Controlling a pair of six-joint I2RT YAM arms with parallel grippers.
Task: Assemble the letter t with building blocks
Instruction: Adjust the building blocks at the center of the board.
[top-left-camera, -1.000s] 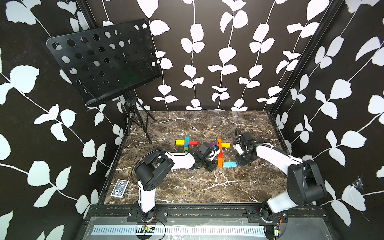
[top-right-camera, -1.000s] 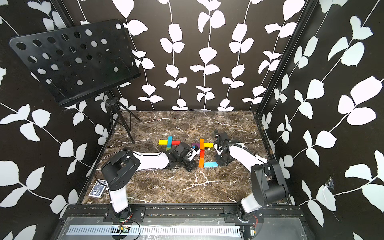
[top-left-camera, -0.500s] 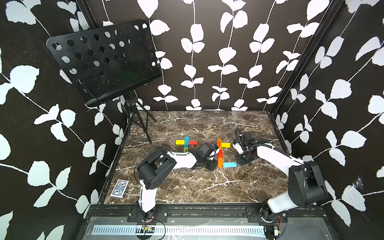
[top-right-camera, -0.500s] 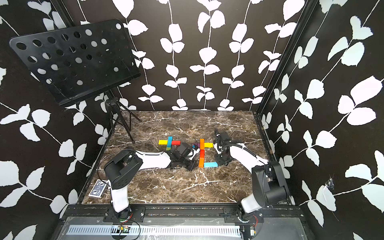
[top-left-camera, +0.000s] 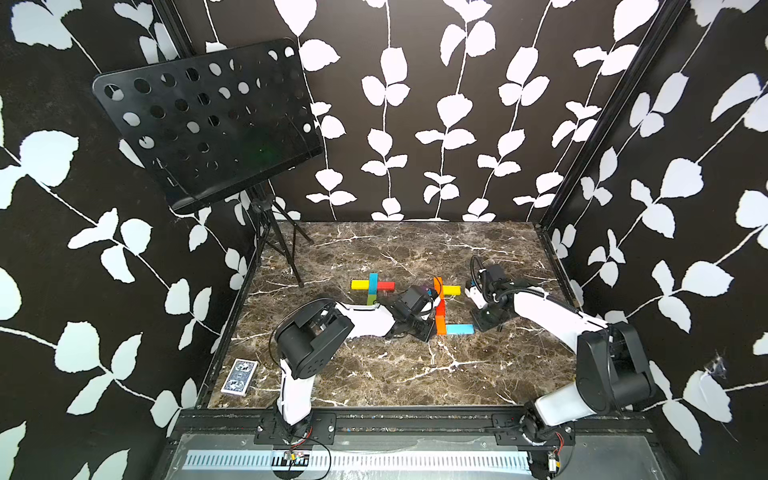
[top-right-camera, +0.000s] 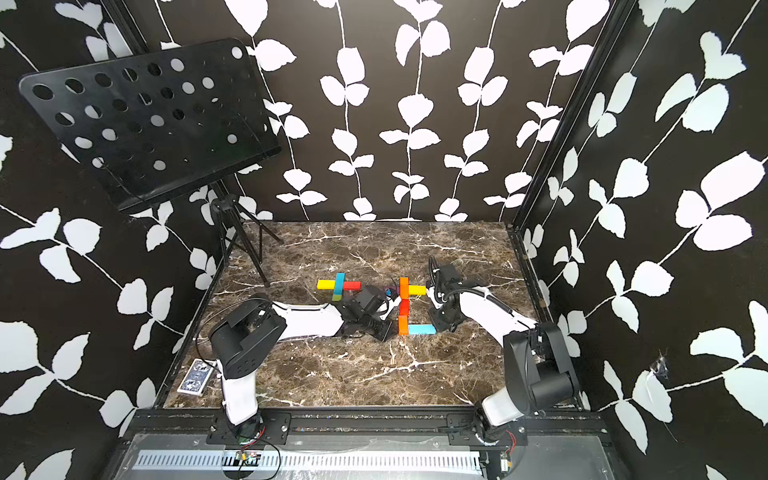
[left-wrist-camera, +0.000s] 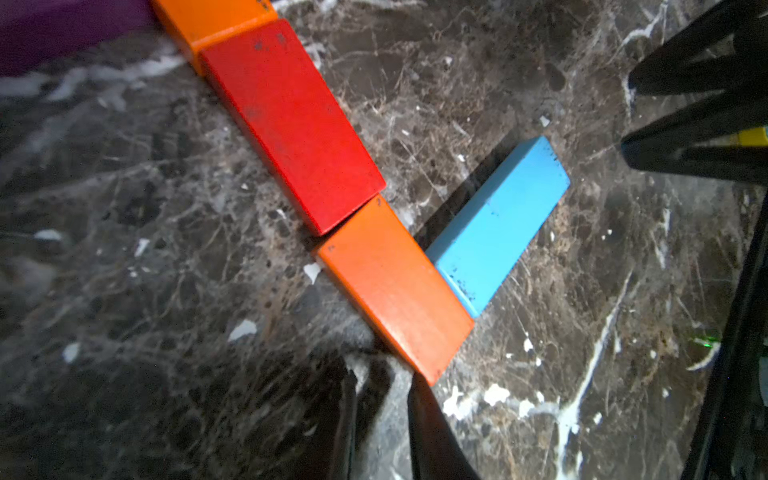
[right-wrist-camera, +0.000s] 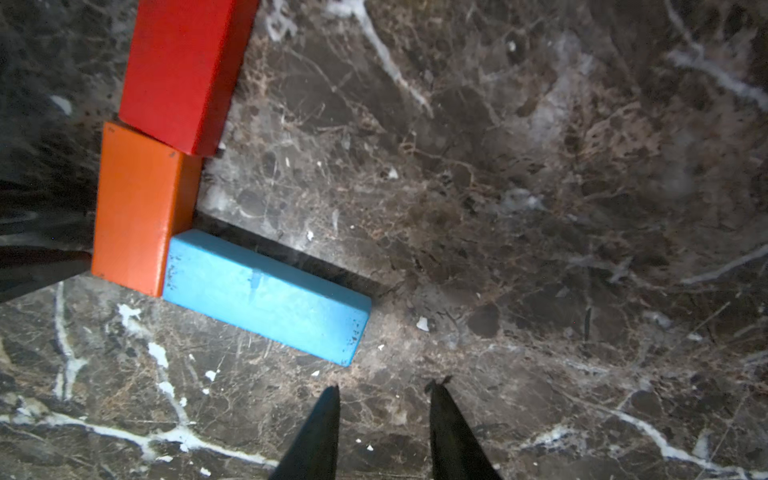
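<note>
letter t (top-left-camera: 440, 309): orange-red-orange stem (left-wrist-camera: 291, 124), yellow crossbar (top-left-camera: 452, 290), blue foot (right-wrist-camera: 266, 295); mid brown marble surface (top-left-camera: 374, 365), nearer right edge | left claw (left-wrist-camera: 383, 374): narrow, empty, at stem base | right claw (right-wrist-camera: 384, 386): narrow, empty, beside foot

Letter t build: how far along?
Done: the block t with orange-red-orange stem, light blue foot block and yellow crossbar block looks complete. In hand: nothing; the left gripper and right gripper sit empty, jaws slightly apart, by its base. To do: the other figure's yellow-blue-red cross is laid, but the left arm hides its lower stem, so its foot is unconfirmed.
</note>
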